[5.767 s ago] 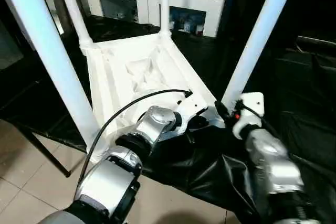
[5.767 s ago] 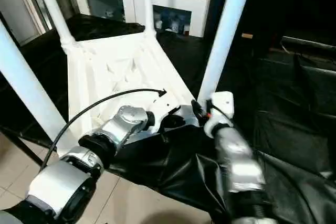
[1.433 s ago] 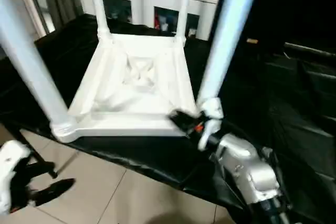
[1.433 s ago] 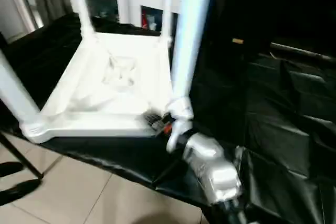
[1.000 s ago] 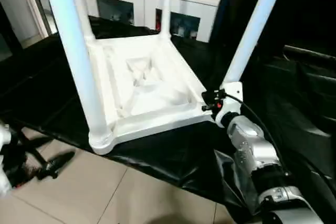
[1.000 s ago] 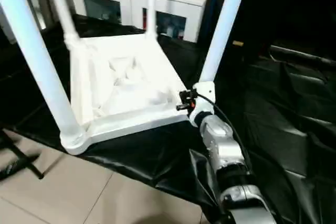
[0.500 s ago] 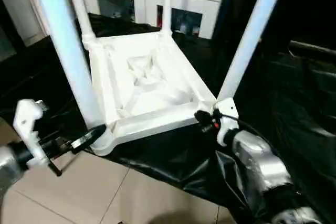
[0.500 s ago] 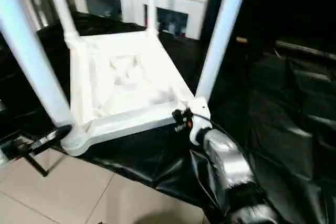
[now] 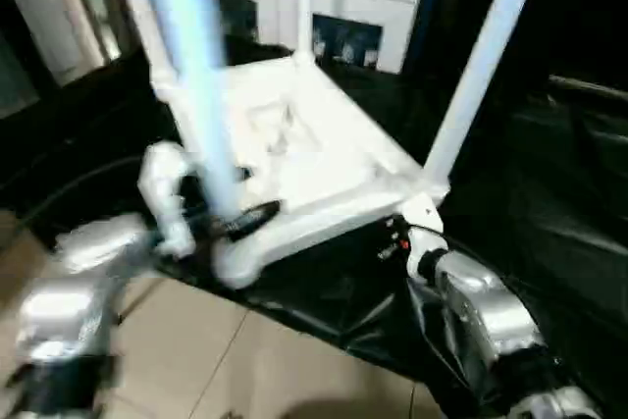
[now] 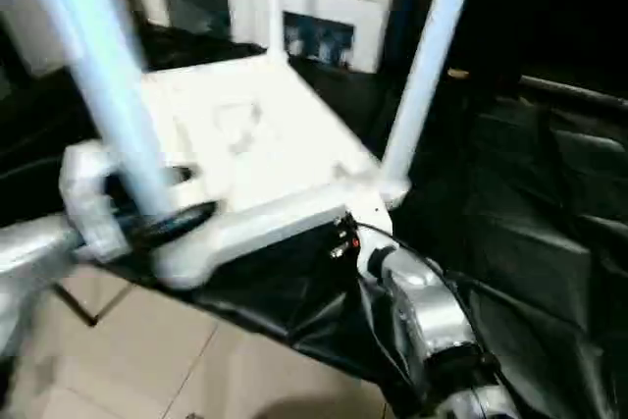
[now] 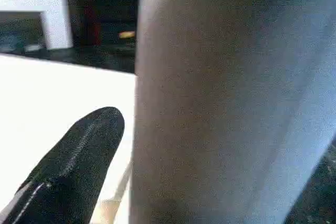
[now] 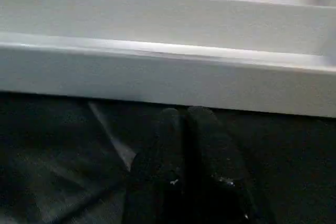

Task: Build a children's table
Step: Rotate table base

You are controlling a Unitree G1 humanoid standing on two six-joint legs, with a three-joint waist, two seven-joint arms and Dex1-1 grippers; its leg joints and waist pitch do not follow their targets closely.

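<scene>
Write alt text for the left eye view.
The white children's table lies upside down on a black-draped table, legs pointing up. The open left gripper straddles the nearest leg; the shut right gripper sits under the table's near rim.

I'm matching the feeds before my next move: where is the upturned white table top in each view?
Left eye view: table top at centre, legs pointing up.
Right eye view: centre-left.
Left wrist view: the pale surface beside the large near leg.
Right wrist view: its white rim, just beyond the shut right tool.
Shared landmark: the black cover under it.
</scene>
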